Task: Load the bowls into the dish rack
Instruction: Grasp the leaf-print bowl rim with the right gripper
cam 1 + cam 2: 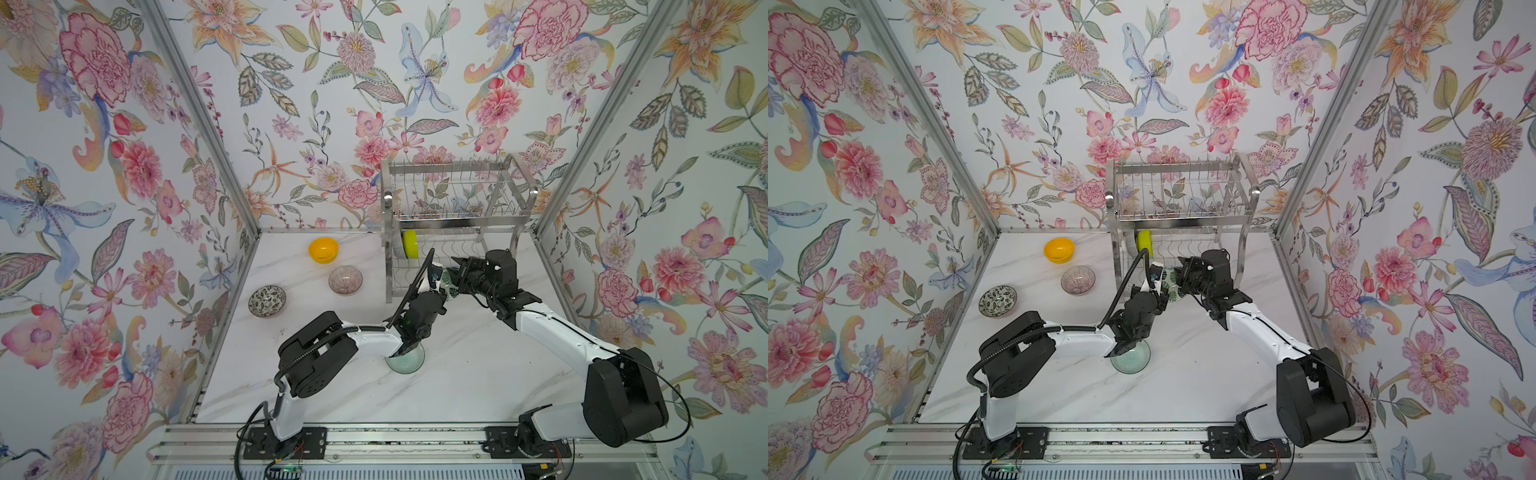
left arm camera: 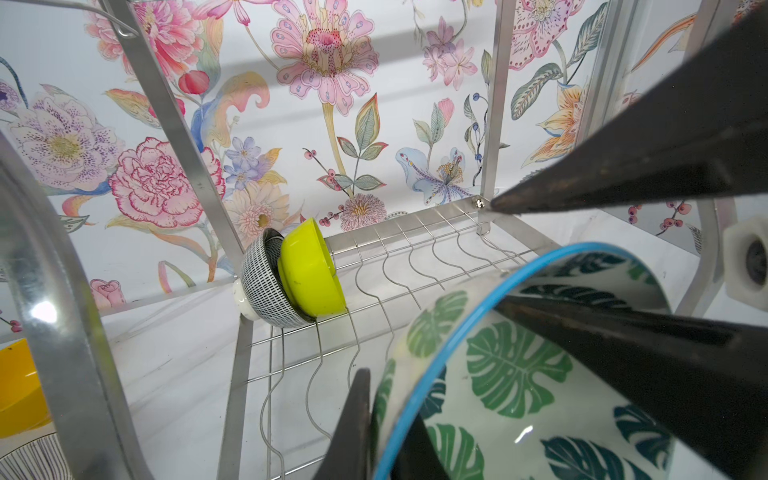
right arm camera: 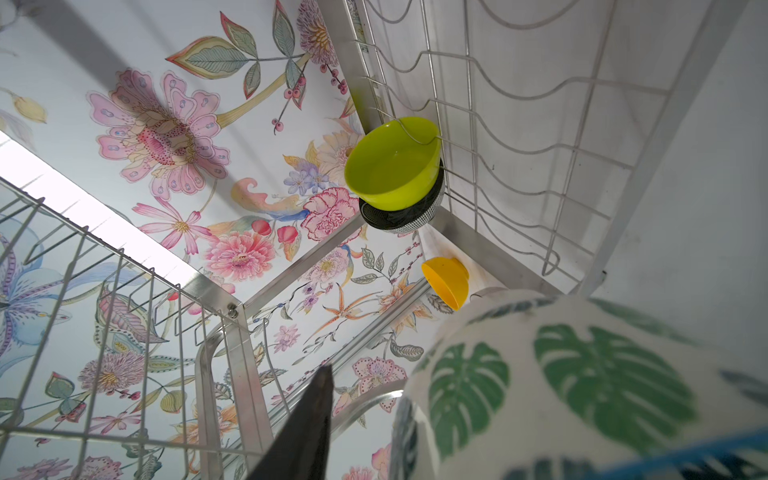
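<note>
Green-leaf bowl clamped by left gripper | right gripper astride rim, unclenched | risk: early release drops bowl

No text, label, brand, number or sign can be read in any view. The white ceramic bowl with green leaf print and blue rim bears only its pattern, and the shiny stainless-steel wire dish rack shows plain metal.
</note>
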